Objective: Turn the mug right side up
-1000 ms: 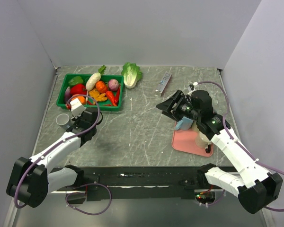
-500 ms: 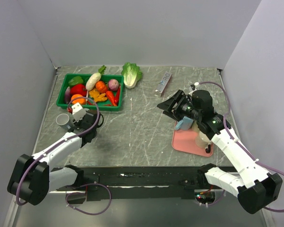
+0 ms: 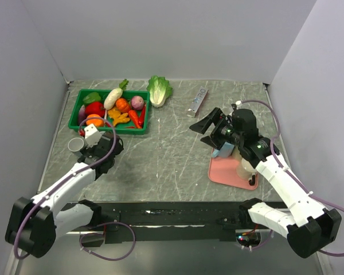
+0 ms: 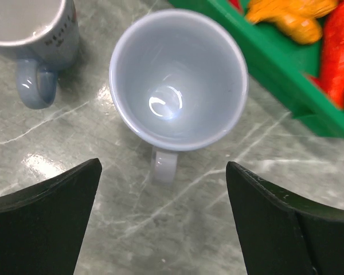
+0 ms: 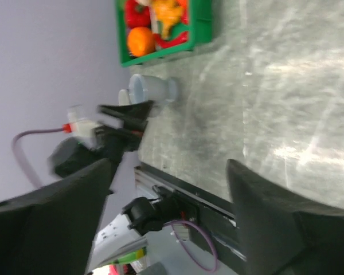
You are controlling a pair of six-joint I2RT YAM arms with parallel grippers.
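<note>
the left gripper [image 4: 163,172] has its jaws wide, holding nothing; the mug [image 4: 178,80] sits mouth-up just beyond them, beside the green tray [image 4: 286,63]. right gripper [image 3: 209,129], seen small, looks open and empty. righting seems done; next, lift straight clear.

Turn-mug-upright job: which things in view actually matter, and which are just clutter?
Job:
- mug, standing mouth up
- left gripper, open above it

Lying about:
- second mug
- green bin of vegetables
- lettuce
- silver packet
- pink board
</note>
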